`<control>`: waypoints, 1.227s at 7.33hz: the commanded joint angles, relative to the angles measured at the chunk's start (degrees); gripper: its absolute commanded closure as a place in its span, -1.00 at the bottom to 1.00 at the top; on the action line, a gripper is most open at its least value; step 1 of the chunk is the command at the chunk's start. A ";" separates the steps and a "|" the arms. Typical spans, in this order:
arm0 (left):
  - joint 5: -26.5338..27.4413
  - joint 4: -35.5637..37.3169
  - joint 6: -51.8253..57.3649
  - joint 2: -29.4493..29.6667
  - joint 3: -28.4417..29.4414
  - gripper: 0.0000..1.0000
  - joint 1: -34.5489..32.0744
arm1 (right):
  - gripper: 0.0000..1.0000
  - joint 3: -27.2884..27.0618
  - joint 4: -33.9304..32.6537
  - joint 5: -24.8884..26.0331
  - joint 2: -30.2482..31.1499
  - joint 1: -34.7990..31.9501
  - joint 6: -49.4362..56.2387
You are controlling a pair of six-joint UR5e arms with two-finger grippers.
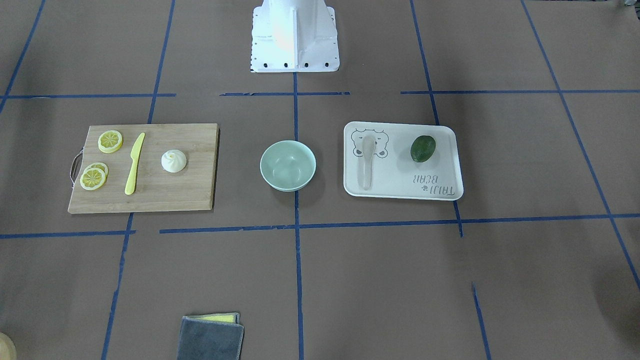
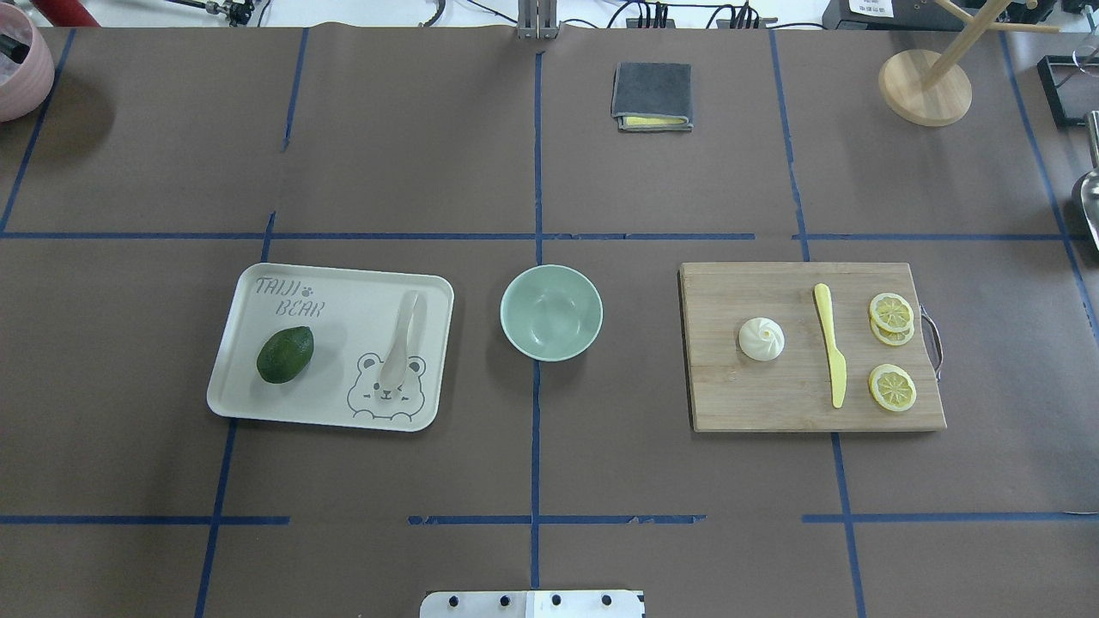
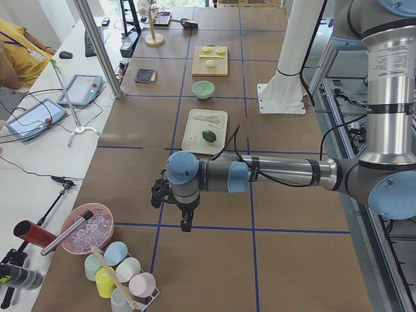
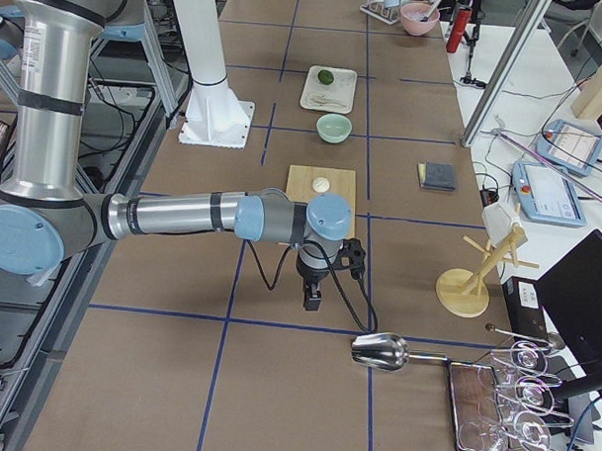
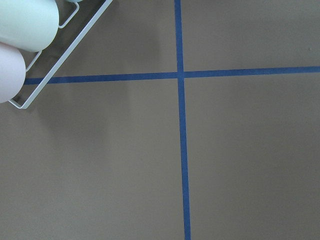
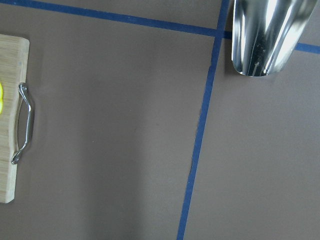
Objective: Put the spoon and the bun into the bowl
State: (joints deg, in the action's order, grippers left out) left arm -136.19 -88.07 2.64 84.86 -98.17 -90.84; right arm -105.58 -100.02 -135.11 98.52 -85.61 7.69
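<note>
White bun (image 4: 320, 185) on board (image 4: 300, 193), right end effector (image 4: 312, 303) apart

Bowl (image 2: 551, 312) stands alone mid-table, open from above & on all sides
Bare paper strips separate it from tray (image 2: 352, 300) on robot's L and cutting board (image 2: 755, 395) on its R. Spoon (image 2: 402, 343) lies at tray's bowl-side end w/ bare tray round it, avocado (image 2: 285, 354) well apart at the other end. Bun (image 2: 762, 338) sits on board's bowl-side half w/ bare wood round it; yellow knife (image 2: 831, 343) near it on the side away from the bowl, lemon slices (image 2: 891, 312) beyond. Folded cloth (image 2: 652, 96) well off near operators' edge
</note>
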 commanded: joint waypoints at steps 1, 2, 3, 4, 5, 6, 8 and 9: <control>-0.05 0.26 0.00 0.13 -1.40 -1.00 0.05 | -1.00 0.02 0.00 -0.06 0.00 0.00 -0.04; -0.05 0.44 0.00 0.22 -1.32 -1.00 0.23 | -1.00 0.11 0.00 -0.06 0.00 -0.09 -0.04; -0.13 0.44 0.00 0.22 -2.45 -1.00 0.23 | -1.00 0.02 0.00 -0.06 0.09 0.00 -0.04; -0.48 0.44 0.00 0.14 -3.42 -1.00 0.23 | -1.00 0.02 0.00 0.02 0.09 0.00 -0.31; -0.14 0.44 -0.09 0.14 -3.08 -1.00 0.32 | -1.00 -0.24 0.00 -0.06 0.09 0.00 -0.66; 0.04 0.01 0.00 0.05 -3.60 -1.00 0.32 | -1.00 -0.24 -0.09 0.02 0.09 0.00 -0.83; -0.83 -0.26 -0.09 0.48 -3.00 -1.00 0.32 | -1.00 -0.42 0.00 0.03 -0.08 0.00 -0.92; -2.05 -0.96 0.35 0.49 -3.17 -1.00 0.32 | -1.00 -0.33 0.00 -0.50 0.00 0.00 -0.92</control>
State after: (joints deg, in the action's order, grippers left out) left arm -137.18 -88.43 2.65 85.22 -101.37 -90.53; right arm -105.92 -100.03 -135.17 98.51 -85.61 6.77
